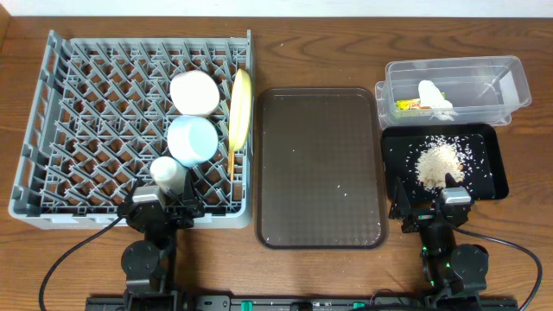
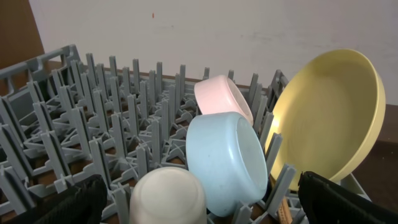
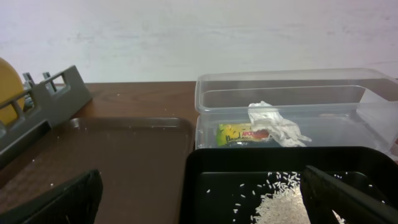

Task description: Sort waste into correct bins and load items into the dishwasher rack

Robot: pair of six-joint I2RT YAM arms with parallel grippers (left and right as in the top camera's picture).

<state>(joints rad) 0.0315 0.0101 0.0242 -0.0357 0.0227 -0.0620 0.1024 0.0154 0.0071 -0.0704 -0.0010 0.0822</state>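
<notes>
The grey dishwasher rack (image 1: 86, 112) holds a pink bowl (image 1: 194, 92), a light blue bowl (image 1: 192, 138), a small white cup (image 1: 168, 170) and a yellow plate (image 1: 241, 105) on edge at its right side. A wooden chopstick end (image 2: 283, 210) shows beside the plate. The clear tub (image 1: 510, 86) holds white tissue (image 1: 435, 98) and the orange-and-green wrapper (image 1: 406, 105). The black tray (image 1: 492, 164) holds rice scraps (image 1: 439, 162). My left gripper (image 1: 162, 207) is open and empty at the rack's near edge, just before the cup (image 2: 168, 199). My right gripper (image 1: 432, 203) is open and empty at the black tray's near edge (image 3: 211, 168).
The large brown serving tray (image 1: 320, 164) lies between the rack and the bins, with a few stray rice grains on it. The rack's corner (image 3: 50, 102) shows at the left of the right wrist view.
</notes>
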